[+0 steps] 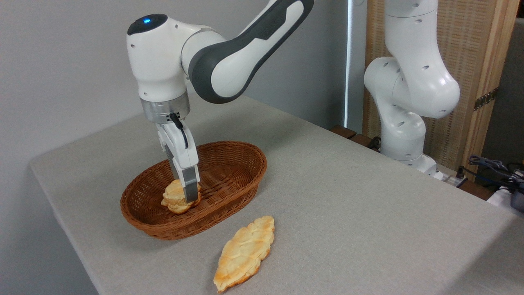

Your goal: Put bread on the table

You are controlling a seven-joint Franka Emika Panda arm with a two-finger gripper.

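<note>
A: Inside the basket (pixel 229 176), the claw (pixel 186 196) points straight down with its fingers closing around the bread (pixel 174 199). The near finger crosses the front of the roll; the far one is hidden behind it, so I judge the grip from how the finger sits against the crust.

B: Where is the bread, exactly?

A: At the left end of the basket, low inside it. It rests on the woven floor.

B: So how far along is the job?

A: Early to middle, I would say. The grasp is still being made. What is left is to finish the grip, lift the bread over the rim, carry it across and set it on the bench (pixel 348 196).

B: And the stuff itself?

A: The bread is chunky, roundish, golden-orange, with lumpy layers. The basket is oval brown wicker with tightly woven, ribbed sides. The bench is covered with plain grey-beige cloth of a fine matte weave. A long flat braided loaf (pixel 245 253), leaf-shaped and browner at its tips, lies on the cloth just in front of the basket.
</note>
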